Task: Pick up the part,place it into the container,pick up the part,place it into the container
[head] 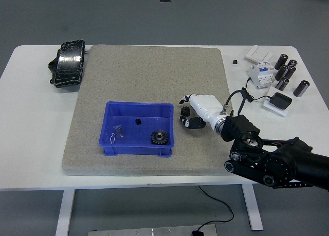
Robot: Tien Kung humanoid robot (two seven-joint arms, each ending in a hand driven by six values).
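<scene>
The black toothed metal gear (160, 138) lies flat in the near-right part of the blue rectangular plastic bin (114, 111), next to a small black block (138, 122) and a thin bent wire clip (115, 136) w/ a few tiny bits beside it. Judged from looks, the gear is stiff, dense, fairly heavy for its size; its teeth give purchase, so it would best be pinched across the rim, not by the flat faces. The small block is prob. light and easily lost between fingers; a fingertip pinch is called for.

At far left, a black plastic-wrapped pad (68, 62) rests partly on the white table (31, 128), just off the grey felt mat (149, 74). The bin sits on the mat, left of centre.

Right of the bin, the right hand (193, 111), white-shelled w/ black fingers, is held low over the mat just beside the bin's right wall. The fingers are held apart from the thumb. Something dark is seen between them, but whether a part is grasped can't be told. The wrist is angled up-left from the black arm, which enters from lower right. The left arm isn't seen.

At far right, black cylinders (286, 71), a white breaker (260, 72) and a black adapter (280, 101) stand on bare table.
</scene>
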